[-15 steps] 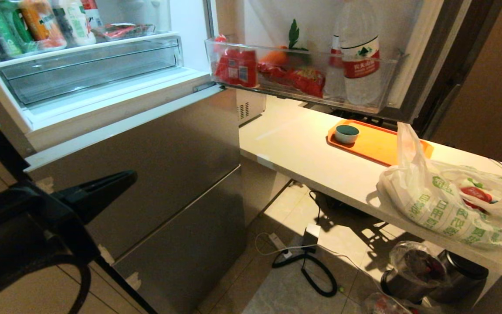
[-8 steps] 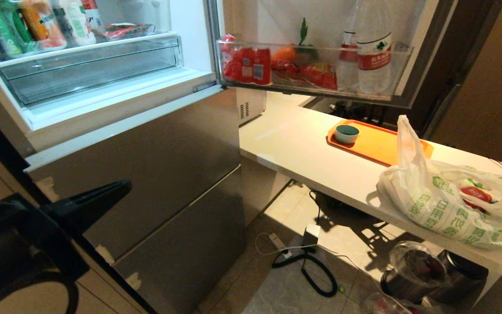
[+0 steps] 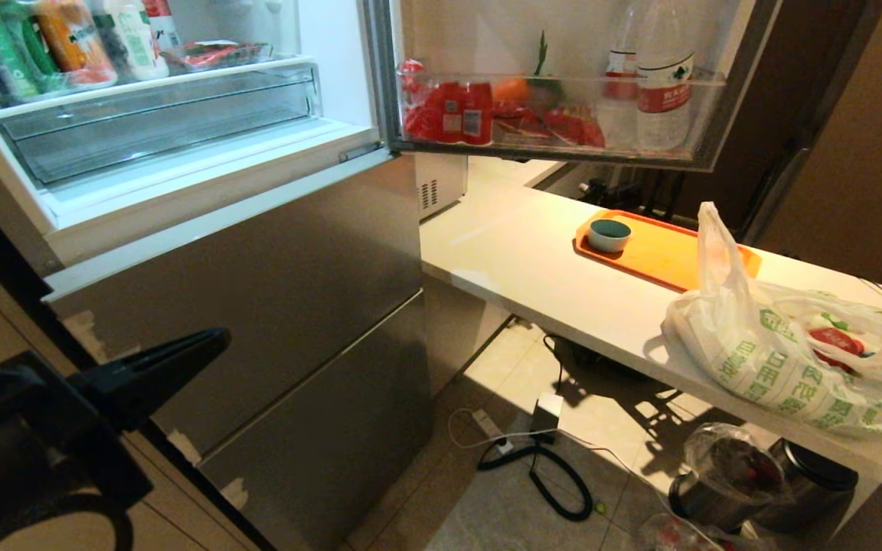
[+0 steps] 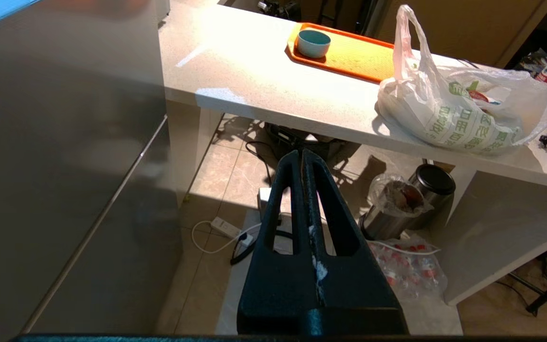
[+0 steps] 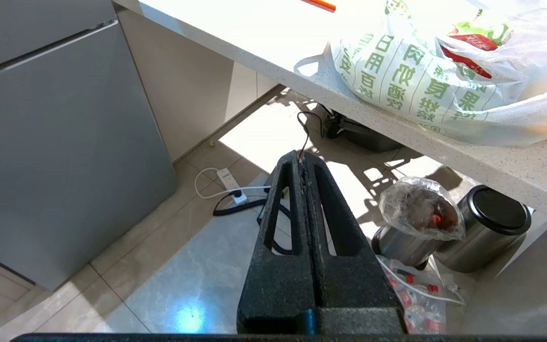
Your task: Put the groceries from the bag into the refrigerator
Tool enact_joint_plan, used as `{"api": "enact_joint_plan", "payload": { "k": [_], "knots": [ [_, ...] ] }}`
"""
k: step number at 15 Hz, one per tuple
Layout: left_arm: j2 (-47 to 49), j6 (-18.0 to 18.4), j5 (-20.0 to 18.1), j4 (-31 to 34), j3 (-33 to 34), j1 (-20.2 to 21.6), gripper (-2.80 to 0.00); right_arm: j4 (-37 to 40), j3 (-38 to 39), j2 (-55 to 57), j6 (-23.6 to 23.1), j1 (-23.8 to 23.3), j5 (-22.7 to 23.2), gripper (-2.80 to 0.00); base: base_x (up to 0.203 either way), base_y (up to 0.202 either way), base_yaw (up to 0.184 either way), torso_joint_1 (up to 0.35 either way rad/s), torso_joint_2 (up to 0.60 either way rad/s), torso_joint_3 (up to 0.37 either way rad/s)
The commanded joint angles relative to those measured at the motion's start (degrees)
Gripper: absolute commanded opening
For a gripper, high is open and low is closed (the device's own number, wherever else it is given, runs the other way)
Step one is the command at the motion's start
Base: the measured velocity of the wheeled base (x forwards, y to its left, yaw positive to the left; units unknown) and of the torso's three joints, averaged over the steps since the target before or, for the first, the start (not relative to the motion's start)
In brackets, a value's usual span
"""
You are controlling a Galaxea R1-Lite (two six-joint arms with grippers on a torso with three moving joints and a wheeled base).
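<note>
On the counter, the bag (groceries inside) lies untouched.

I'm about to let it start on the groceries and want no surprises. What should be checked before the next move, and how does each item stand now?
1. Refrigerator upper door open, shelves reachable: ok.
2. Bag resting on the counter, not hanging over the edge: ok.
3. Bag mouth open enough to reach in: cannot tell.
4. Left gripper free to grasp: not ok, jaws shut and empty, low in front of the refrigerator's lower doors.
5. Right gripper free to grasp: not ok, jaws shut and empty, below counter level.
6. Door bin has room: cannot tell; it looks crowded.
</note>
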Motion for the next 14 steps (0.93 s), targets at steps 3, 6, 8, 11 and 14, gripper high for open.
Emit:
{"api": "enact_joint_plan", "payload": {
  "k": [3, 6, 8, 11, 14],
  "knots": [
    [-0.9, 0.0, -0.7, -0.2, 1.0, 0.0, -2.8, 0.0, 0.0, 0.0, 0.0, 0.0, 0.1, -2.8, 0.125, 0.0, -0.001, -0.01, 0.0, 0.003],
    [-1.1, 0.0, -0.7, -0.2, 1.8, 0.0, -2.8, 0.0, 0.0, 0.0, 0.0, 0.0, 0.0, -2.8, 0.198, 0.0, 0.0, 0.016, 0.01, 0.002],
    [-1.3, 0.0, -0.7, -0.2, 2.1, 0.0, -2.8, 0.0, 0.0, 0.0, -0.1, 0.0, 0.0, -2.8, 0.195, 0.0, 0.0, 0.0, 0.0, 0.001],
    [-1.6, 0.0, -0.7, -0.2, 3.0, 0.0, -2.8, 0.0, 0.0, 0.1, -0.1, 0.0, 0.0, -2.8, 0.196, 0.0, -0.001, 0.001, 0.0, 0.0],
    [-2.2, 0.0, -0.8, -0.2, 3.5, 0.0, -2.8, 0.0, 0.0, 0.0, -0.1, 0.0, 0.0, -2.8, 0.194, 0.0, -0.001, 0.001, 0.0, 0.002]
  ]
}}
